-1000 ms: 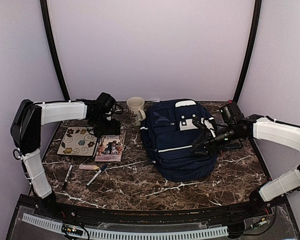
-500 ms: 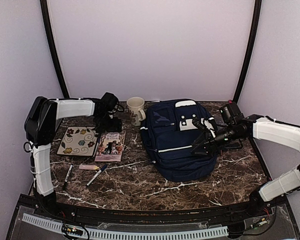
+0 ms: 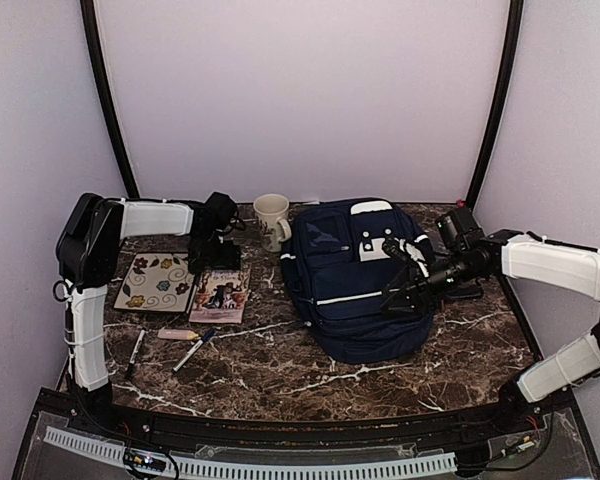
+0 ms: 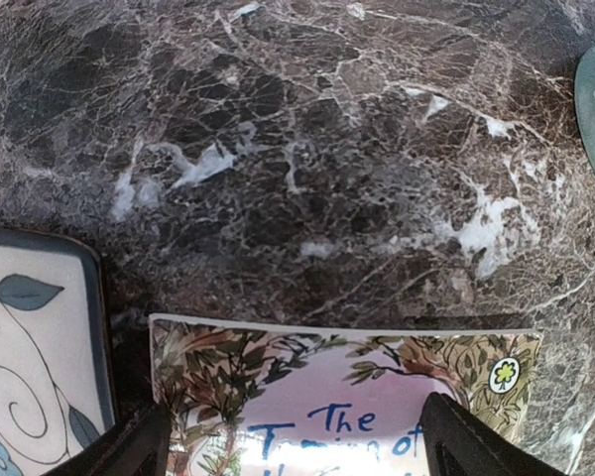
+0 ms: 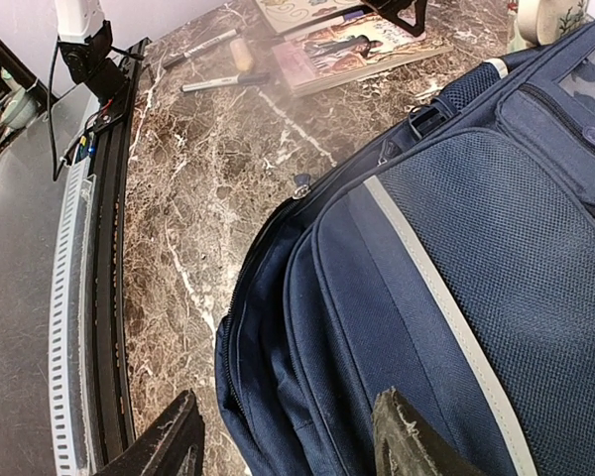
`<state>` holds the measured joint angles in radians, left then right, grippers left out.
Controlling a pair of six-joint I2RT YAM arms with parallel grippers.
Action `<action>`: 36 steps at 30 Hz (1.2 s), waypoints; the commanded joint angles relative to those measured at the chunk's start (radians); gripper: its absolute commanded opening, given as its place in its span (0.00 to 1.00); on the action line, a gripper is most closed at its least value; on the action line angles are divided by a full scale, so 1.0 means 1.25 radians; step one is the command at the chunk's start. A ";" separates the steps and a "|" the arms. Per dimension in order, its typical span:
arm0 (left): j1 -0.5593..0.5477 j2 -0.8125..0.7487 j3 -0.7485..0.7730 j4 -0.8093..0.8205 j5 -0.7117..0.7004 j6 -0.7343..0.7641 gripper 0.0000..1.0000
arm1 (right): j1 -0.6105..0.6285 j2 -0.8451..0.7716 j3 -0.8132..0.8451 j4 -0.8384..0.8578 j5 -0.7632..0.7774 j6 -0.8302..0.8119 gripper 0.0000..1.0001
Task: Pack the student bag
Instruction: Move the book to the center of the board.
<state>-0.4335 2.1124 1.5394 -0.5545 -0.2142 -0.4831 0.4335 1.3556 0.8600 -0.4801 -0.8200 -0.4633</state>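
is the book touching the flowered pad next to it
Apart. The left wrist view shows a strip of bare table between the book and the flowered pad.

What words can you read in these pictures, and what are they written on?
"The": blue letters on the leafy illustrated book cover.
"of": next line on the same cover; the rest is cut off.
Green flower sign: round white badge on that cover's corner.
Too small to read: cream mug, black markers, navy-blue striped fabric backpack.
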 commanded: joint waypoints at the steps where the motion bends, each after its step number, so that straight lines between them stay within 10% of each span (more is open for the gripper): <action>1: 0.008 0.015 0.000 -0.009 0.021 -0.018 0.94 | -0.001 0.006 0.005 -0.011 -0.020 -0.010 0.59; 36: -0.141 -0.123 -0.124 0.063 0.055 -0.131 0.95 | -0.001 0.018 0.020 -0.055 -0.039 -0.041 0.60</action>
<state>-0.6109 2.0411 1.4101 -0.3962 -0.1665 -0.6342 0.4335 1.3861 0.8604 -0.5320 -0.8421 -0.4999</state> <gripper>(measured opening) 0.954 0.597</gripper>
